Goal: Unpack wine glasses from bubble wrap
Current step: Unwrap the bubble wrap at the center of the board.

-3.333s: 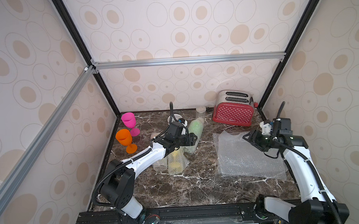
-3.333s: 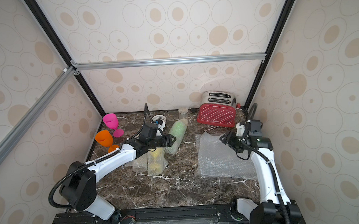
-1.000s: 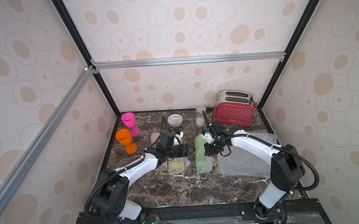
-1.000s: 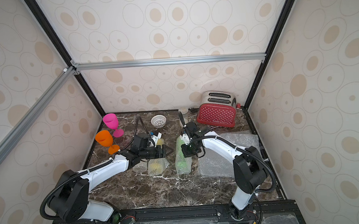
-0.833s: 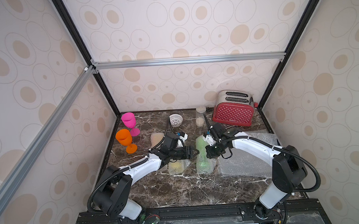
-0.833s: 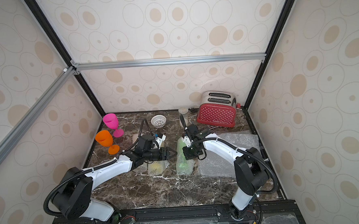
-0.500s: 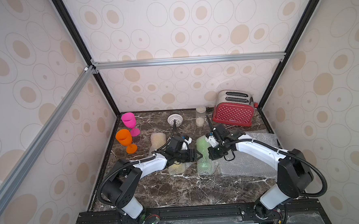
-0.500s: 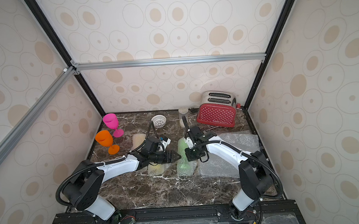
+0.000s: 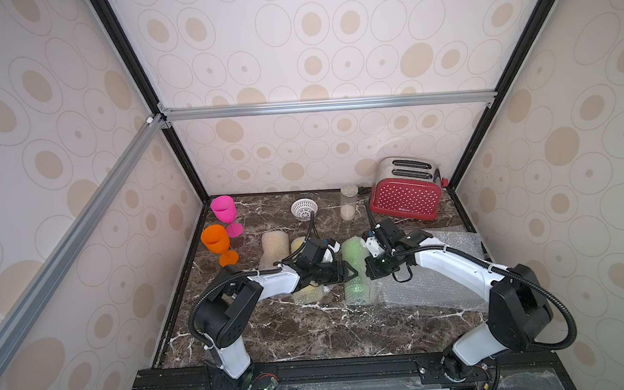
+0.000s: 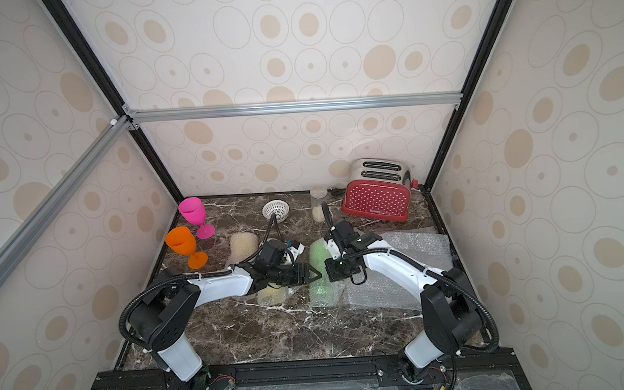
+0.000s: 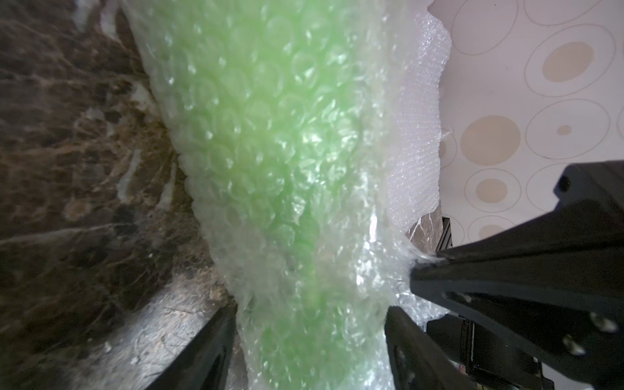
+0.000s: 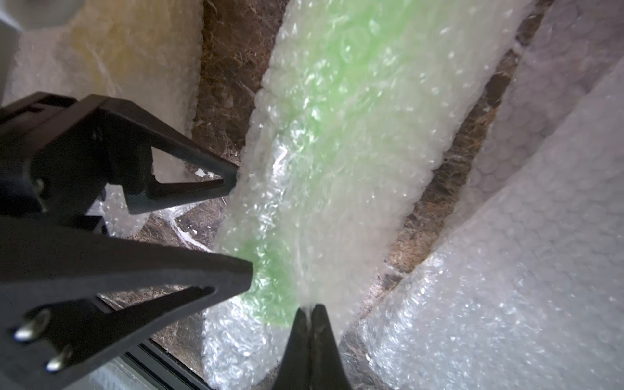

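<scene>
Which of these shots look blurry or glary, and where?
Left wrist view: the green bubble wrap roll is soft-focused with white glare flecks, the marble table smeared. Right wrist view: the same roll blurs near the shut right pincer. Both top views: sharp, evenly lit.

A staged kitchen booth: marble counter (image 9: 310, 331), red toaster (image 9: 406, 198), wallpapered panels (image 9: 295, 39) on aluminium framing (image 9: 328, 105).

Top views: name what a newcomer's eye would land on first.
A green-tinted bubble-wrap roll lies at the centre, with the left gripper astride it, jaws apart, and the right gripper pinching its wrap. A pink goblet and an orange goblet stand upright and unwrapped by the left wall. A red toaster sits at the back right.
</scene>
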